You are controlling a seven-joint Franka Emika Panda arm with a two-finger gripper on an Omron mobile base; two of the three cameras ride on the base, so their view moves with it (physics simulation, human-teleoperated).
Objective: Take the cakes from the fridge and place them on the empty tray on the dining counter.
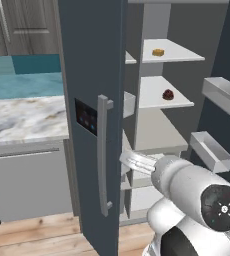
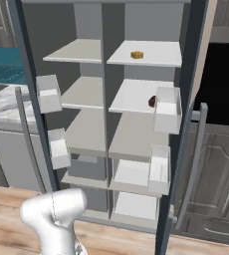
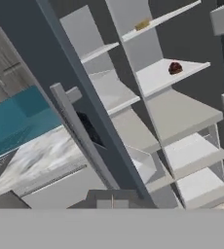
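Pincer [image 3: 112,203] closed beside fridge door handle [image 3: 80,138].

- arm [image 1: 197,195] low, white links folded, bulky elbow joint in the left base view's lower right
- upper link [image 2: 54,214] rises at the right base view's lower left
- jaws fully closed, holding nothing

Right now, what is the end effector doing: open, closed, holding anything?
End effector: closed, holding nothing; both cakes sit on the fridge shelves.
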